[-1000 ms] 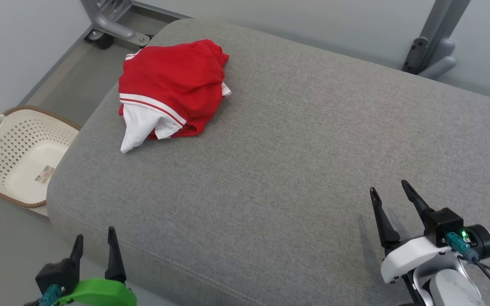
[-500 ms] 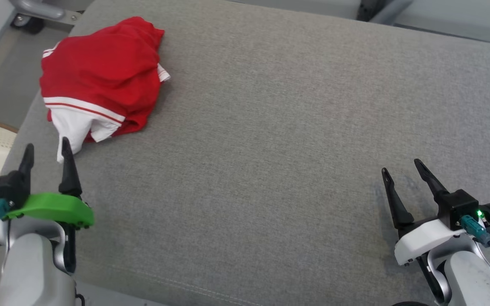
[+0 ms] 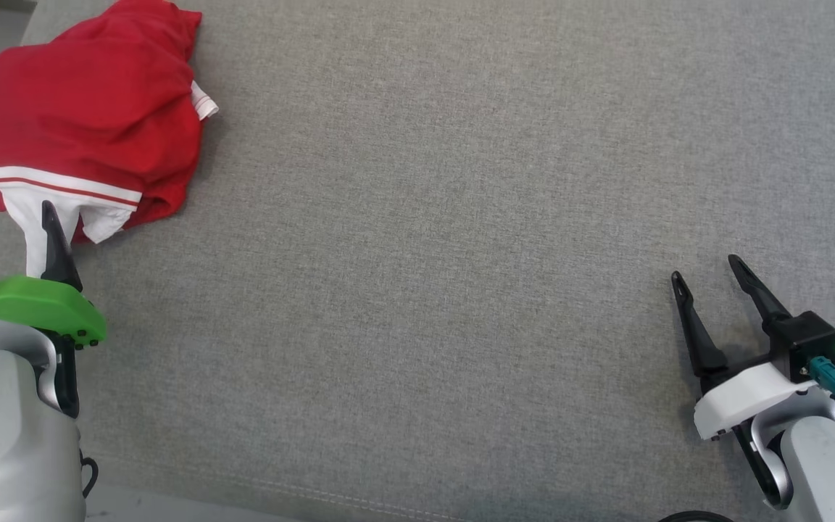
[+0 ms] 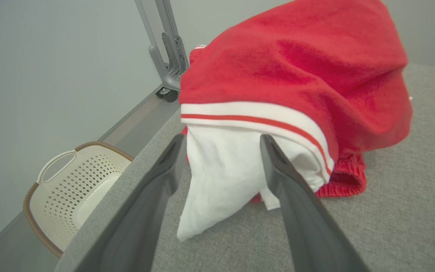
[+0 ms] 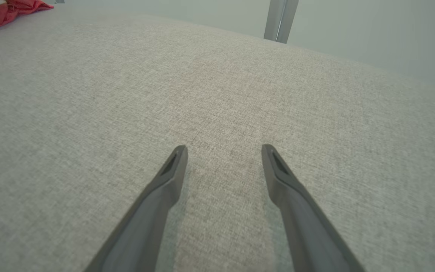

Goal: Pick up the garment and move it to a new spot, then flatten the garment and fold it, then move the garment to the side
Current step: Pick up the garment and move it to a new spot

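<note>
Pickup step: red garment [image 3: 84, 109] sits crumpled at the grey cushion's [image 3: 417, 290] far-left corner, left end effector [image 3: 16, 215] wide open and empty, aimed at its white flap. Next I'd push in and pinch.

I log the crumpled red fabric garment [image 3: 84, 109]: red, white panel, white band carrying 1 thin red stripe. Padded woven cushion [image 3: 461, 254]: mottled grey. Perforated plastic basket [image 4: 74, 189]: cream, brown rim.
</note>
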`<state>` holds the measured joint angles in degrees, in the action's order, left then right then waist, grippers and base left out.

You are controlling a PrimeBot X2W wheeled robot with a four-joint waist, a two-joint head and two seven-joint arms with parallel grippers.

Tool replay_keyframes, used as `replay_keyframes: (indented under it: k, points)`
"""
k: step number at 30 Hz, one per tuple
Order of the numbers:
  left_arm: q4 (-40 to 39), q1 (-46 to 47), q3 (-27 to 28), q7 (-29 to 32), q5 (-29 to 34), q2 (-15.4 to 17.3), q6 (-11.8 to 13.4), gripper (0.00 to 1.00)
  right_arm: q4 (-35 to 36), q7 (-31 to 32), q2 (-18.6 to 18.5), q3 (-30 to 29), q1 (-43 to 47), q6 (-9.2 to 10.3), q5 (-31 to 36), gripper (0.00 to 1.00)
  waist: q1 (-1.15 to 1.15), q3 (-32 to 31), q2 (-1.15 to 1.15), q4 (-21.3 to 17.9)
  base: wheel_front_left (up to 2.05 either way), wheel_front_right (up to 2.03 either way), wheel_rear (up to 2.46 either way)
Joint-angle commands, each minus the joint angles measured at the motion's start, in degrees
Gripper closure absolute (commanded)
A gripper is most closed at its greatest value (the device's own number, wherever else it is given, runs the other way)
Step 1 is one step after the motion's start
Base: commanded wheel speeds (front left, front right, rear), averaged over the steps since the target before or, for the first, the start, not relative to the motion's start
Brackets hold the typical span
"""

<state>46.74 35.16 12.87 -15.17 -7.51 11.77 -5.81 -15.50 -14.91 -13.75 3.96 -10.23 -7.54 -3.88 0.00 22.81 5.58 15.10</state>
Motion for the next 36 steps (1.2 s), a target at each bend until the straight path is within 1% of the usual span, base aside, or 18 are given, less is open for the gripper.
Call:
replay_keyframes:
  k: [1, 4, 9, 15, 25, 28, 36]
  points:
    - [1.51, 1.49, -0.06, 0.04, 0.24, 0.69, -0.16, 0.00, 0.24, -0.20, -0.76, -0.12, -0.80, 0.10, -0.07, 0.00, 0.00, 1.56, 0.01, -0.31, 0.00, 0.00, 0.00]
    - [3.56, 2.98, -0.88, 0.03, 0.84, 1.11, -0.53, 0.00, 0.36, -0.20, -1.06, -0.03, -0.93, 0.10, -0.20, 0.00, 0.00, 2.35, 0.01, -0.41, 0.00, 0.00, 0.00]
    - [5.38, 3.61, -1.27, 0.04, 0.92, 0.47, -0.73, 0.00, 0.30, -0.20, -1.29, -0.21, -0.92, 0.10, -0.38, 0.00, 0.00, 2.76, 0.01, -0.60, 0.00, 0.00, 0.00]
    - [3.42, 1.28, -2.08, 0.04, 1.32, -0.94, -1.20, 0.00, 0.12, -0.20, -0.60, -0.41, -0.44, 0.10, -0.38, 0.00, 0.00, 2.54, 0.01, -0.88, 0.00, 0.00, 0.00]
    - [2.44, 0.48, -3.53, 0.04, 1.99, -1.61, -1.60, 0.00, -0.06, -0.20, -0.58, -0.90, -0.39, 0.10, -0.36, 0.00, 0.00, 3.14, 0.01, -0.87, 0.00, 0.00, 0.00]
    - [2.46, 1.14, -3.49, 0.03, 2.36, -1.56, -1.29, 0.00, -0.15, -0.14, -0.75, -0.95, -0.65, 0.10, -0.53, 0.00, 0.00, 3.37, 0.01, -0.96, 0.00, 0.00, 0.00]
    - [4.11, 4.26, -2.99, 0.03, 3.17, -0.48, 0.61, 0.00, -0.45, -0.09, -0.96, -0.78, -1.56, 0.10, -0.89, 0.00, 0.00, 4.55, 0.01, -1.94, 0.00, 0.00, 0.00]
